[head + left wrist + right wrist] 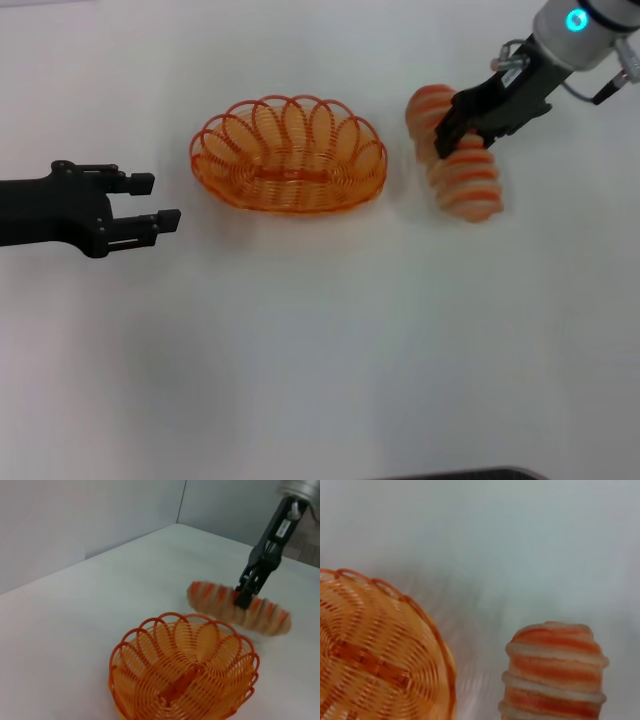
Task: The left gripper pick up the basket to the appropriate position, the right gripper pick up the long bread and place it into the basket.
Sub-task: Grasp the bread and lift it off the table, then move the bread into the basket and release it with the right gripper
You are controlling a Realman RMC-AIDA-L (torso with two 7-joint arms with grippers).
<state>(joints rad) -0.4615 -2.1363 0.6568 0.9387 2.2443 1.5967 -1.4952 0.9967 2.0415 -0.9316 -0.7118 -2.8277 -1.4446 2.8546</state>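
Gripping long bread crosswise, right gripper

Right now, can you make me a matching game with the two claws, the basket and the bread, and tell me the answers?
Things:
1. left claw
2. right claw
3. basket
4. long bread

States:
A. orange, with nothing in it
B. open, holding nothing, beside the basket on the robot's left
C. tan with orange-red stripes, to the basket's right
D. shut on the bread

Pairs: 1-B, 2-D, 3-A, 4-C
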